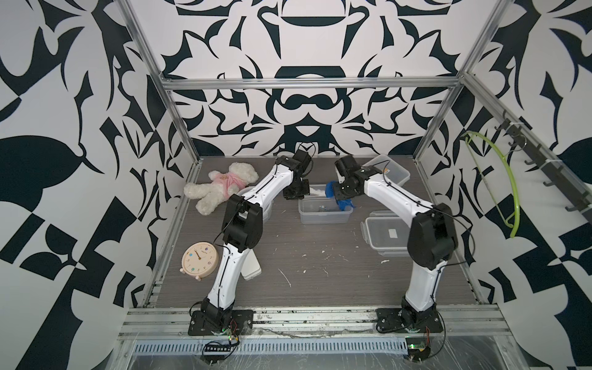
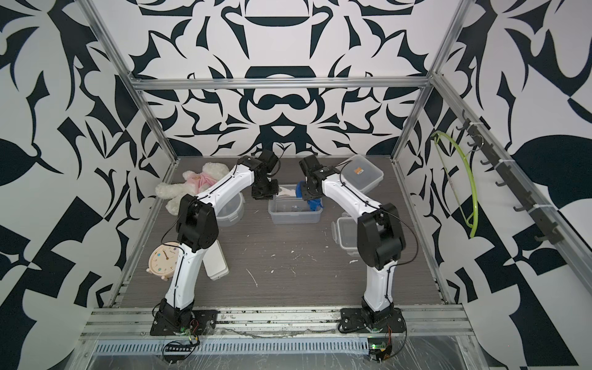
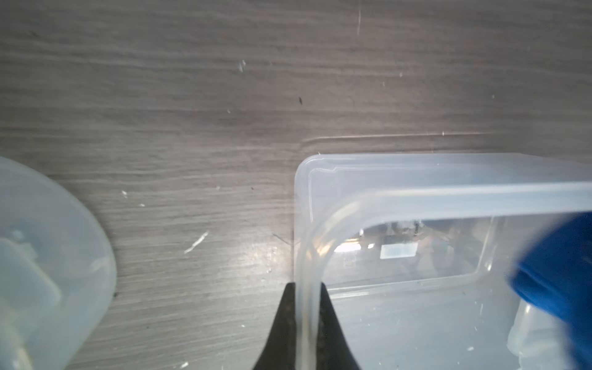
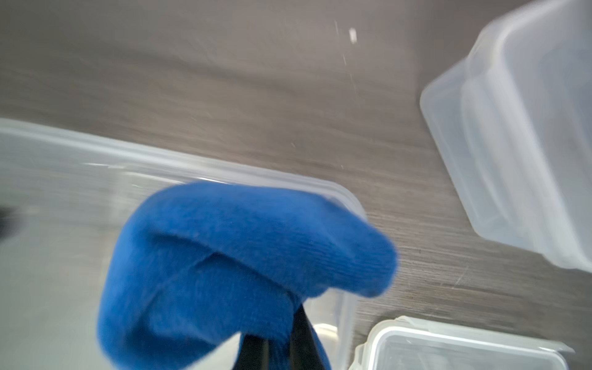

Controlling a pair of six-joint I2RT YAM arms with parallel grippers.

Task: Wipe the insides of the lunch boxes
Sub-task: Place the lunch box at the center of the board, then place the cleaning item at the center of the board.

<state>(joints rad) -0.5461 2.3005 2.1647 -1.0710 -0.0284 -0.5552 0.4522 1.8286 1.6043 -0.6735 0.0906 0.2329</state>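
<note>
On table [image 1: 320, 282], left claw [image 3: 307, 286] clamps lunch box [image 1: 323, 217]; cloth [image 4: 240, 256] half-hides right claw [image 4: 277, 347] clamping the cloth.

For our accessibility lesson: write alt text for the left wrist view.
The left gripper pinches the rim of a clear rectangular lunch box on a grey table. A blue cloth overlaps it; a round container sits apart.

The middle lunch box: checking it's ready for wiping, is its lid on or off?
Off. The left gripper pinches the bare rim of the middle lunch box, and the blue cloth sits over its open top.
</note>
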